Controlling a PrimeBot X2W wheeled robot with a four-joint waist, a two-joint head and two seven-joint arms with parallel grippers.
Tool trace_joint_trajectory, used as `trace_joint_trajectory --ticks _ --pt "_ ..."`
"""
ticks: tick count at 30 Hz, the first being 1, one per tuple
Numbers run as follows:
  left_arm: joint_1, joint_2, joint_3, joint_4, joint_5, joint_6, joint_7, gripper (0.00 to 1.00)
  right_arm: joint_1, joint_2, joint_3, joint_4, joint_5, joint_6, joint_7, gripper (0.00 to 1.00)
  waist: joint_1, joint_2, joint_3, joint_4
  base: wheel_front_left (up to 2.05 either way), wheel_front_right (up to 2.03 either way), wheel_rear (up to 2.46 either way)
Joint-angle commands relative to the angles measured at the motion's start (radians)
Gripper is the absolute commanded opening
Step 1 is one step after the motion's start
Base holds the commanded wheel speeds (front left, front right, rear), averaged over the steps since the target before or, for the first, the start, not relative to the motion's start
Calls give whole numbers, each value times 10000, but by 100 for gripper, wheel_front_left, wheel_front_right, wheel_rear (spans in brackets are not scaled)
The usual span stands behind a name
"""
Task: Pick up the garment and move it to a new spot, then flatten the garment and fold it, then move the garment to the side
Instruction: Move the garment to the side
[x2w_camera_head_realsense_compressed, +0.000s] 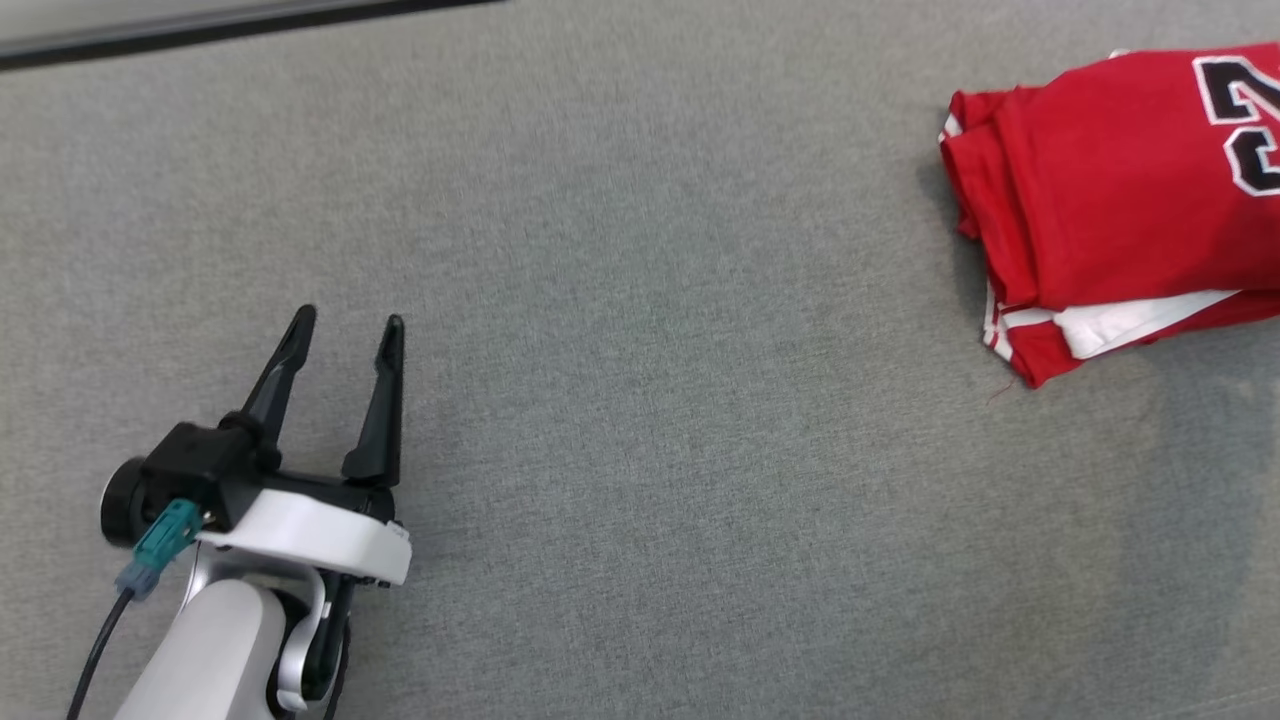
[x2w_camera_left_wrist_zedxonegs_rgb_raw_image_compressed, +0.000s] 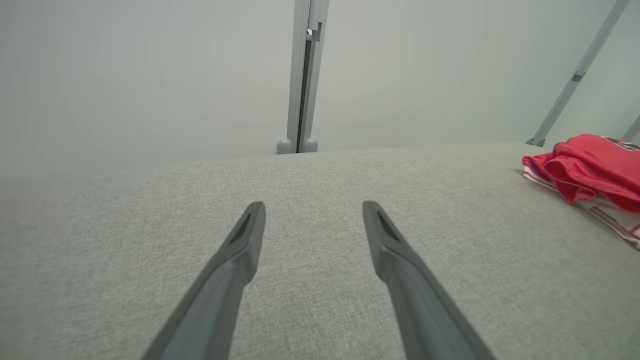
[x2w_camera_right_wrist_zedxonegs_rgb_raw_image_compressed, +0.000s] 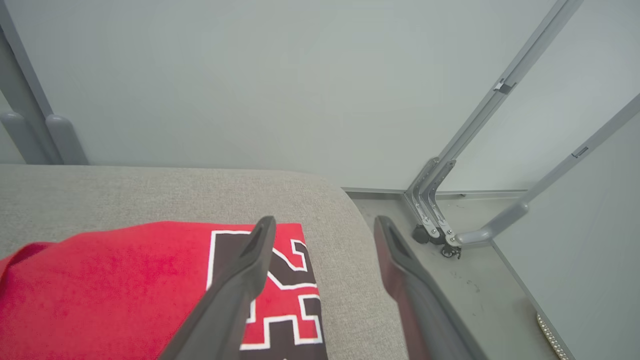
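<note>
Grey bench, folded red garment out at two o'clock near its rim. Right claw spread over it, left claw spread at eight o'clock; a finger snagging cloth could drag the fold open or overboard.

Red garment on a plain grey worktop.
At two o'clock, the garment shows white trim and black numerals edged in white. At eight o'clock, the left end effector has black fingers, a white wrist and a teal plug.
</note>
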Motion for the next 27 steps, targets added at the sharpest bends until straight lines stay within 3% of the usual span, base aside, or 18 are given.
trace_joint_trajectory --ticks 1,4,10,13,19,27 --pt "253 -22 222 27 -156 120 -140 100 -11 310 -109 102 -228 -7 -614 100 0 0 -669 33 0 0 0" --pt "675 -19 700 -85 -246 374 -320 100 441 945 -346 -64 -271 -7 -1455 100 0 0 -1635 53 0 0 0" --pt "1293 -32 1244 -411 -509 420 -384 100 1623 1458 -410 -1421 -72 -7 -1760 100 0 0 -2755 163 0 0 0" --pt "1751 13 1398 -488 -715 293 -387 100 2723 1486 -479 -3019 68 -7 -1772 100 0 0 -3346 251 0 0 0" --pt "2630 33 1620 -644 -770 445 -401 100 5494 1609 -1419 -5856 93 -7 -1770 100 0 0 -4112 310 0 0 0" --pt "3356 -119 1650 -515 -500 473 -411 100 8409 2257 -2813 -8168 -417 -6 -1772 100 0 0 -4308 381 0 0 0"
